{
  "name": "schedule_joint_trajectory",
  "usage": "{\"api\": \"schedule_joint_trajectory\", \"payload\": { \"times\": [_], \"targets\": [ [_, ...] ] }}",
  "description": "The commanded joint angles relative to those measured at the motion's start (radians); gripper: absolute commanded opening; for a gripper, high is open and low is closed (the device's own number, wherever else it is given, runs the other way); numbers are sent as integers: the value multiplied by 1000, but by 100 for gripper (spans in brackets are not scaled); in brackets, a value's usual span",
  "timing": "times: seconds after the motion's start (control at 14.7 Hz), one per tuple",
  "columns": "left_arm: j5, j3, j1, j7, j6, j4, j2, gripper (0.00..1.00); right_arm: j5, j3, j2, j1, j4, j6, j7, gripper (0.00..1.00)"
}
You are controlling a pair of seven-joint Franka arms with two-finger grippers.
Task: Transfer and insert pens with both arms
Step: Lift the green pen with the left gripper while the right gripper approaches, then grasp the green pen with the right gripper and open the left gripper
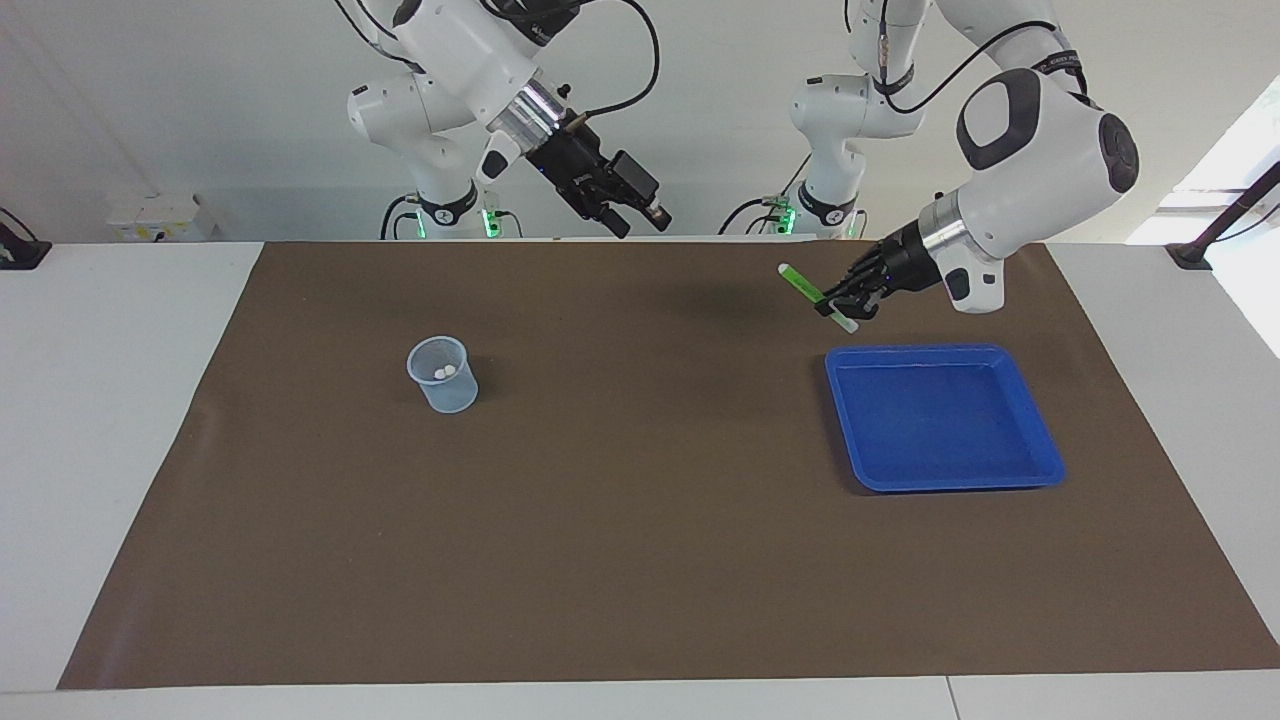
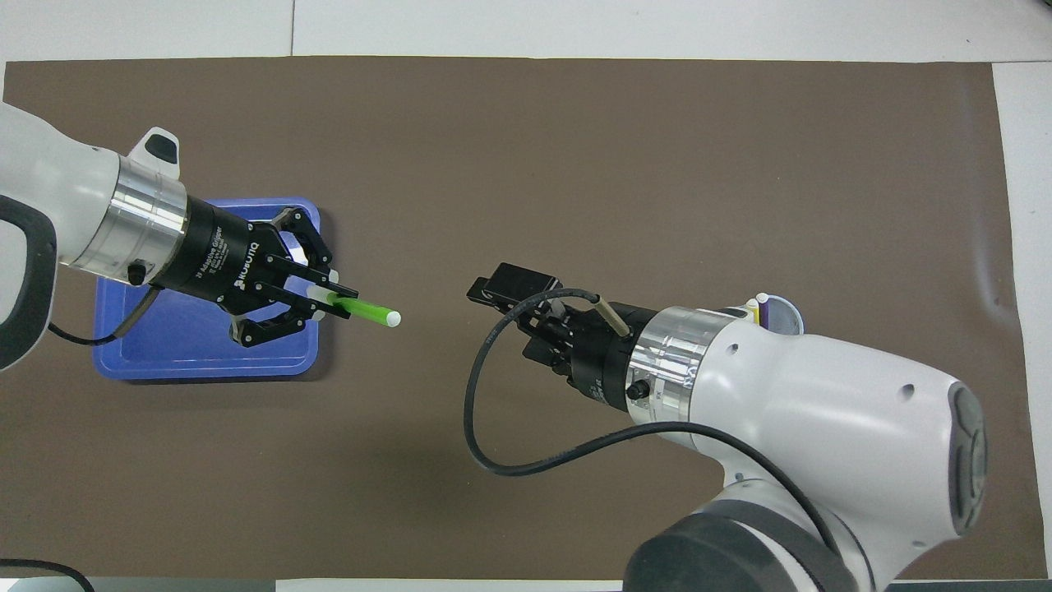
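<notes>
— Where is the green pen [image 1: 815,295] right now?

— In the air, clamped between the fingertips of the left gripper [image 1: 843,303], over the brown mat [image 1: 640,520] just beside the blue tray [image 1: 1040,460] — on the tray's side nearer the right arm. The pen is tilted, its pale cap pointing toward the right arm's end of the table.

— And the right gripper [image 1: 636,218]?

— Raised over the middle of the mat, jaws wide and holding nothing, pointed toward the pen.

— Anything else?

— A clear cup [image 1: 441,374] stands toward the right arm's end, with two pale pen caps showing inside.
</notes>
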Motion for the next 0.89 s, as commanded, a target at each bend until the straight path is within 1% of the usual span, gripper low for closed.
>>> {"api": "schedule_joint_trajectory", "payload": {
  "times": [0.0,0.2,0.34,0.41,0.55,0.68,0.82],
  "targets": [
    [-73,11,-57,-85,98,-117,-69,0,20,-1,-2,-2,-9,16,-2,100],
    [-147,11,-75,-99,157,-199,-108,0,20,-1,-2,-1,-9,18,1,100],
    [-159,11,-112,-160,204,-204,-111,0,20,-1,5,4,-9,22,-9,100],
    [-161,11,-121,-180,232,-207,-111,0,20,-1,20,14,-6,28,-12,100],
    [-161,11,-141,-191,244,-209,-111,0,19,-1,38,56,-4,82,-14,100],
    [-175,11,-141,-189,244,-209,-111,0,14,-3,38,62,-7,79,-22,96],
    [-178,11,-141,-189,244,-212,-111,0,8,-3,37,61,-7,70,-40,84]
  ]
}}
